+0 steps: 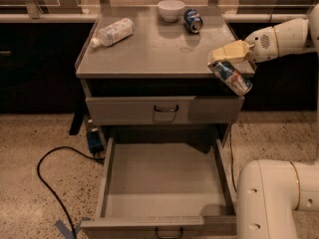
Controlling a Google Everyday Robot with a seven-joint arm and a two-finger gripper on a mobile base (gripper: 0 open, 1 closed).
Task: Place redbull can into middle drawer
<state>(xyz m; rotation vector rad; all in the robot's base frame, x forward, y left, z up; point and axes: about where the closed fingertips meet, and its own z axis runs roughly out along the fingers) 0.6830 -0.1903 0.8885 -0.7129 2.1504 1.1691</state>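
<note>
One relation decides my next move: the redbull can (232,77) is up at the right front corner of the worktop (149,49), while the middle drawer (103,185) stands pulled open well below it and further toward the cabinet's centre line. The claw (219,58) is clamped on the can near its upper end and hangs just past the worktop's edge, in front of the right end of the closed upper drawer (129,111). The can lies tilted, its long axis running down and away from the claw, with the lower end pointing outward beyond the cabinet's side. As I judge it, I need to bring the can down and inward, leftward in my view, to clear the drawer's right wall before letting go. A plastic bottle (112,32), white bowl (171,9) and dark blue can (192,20) sit further back, well apart from the claw
</note>
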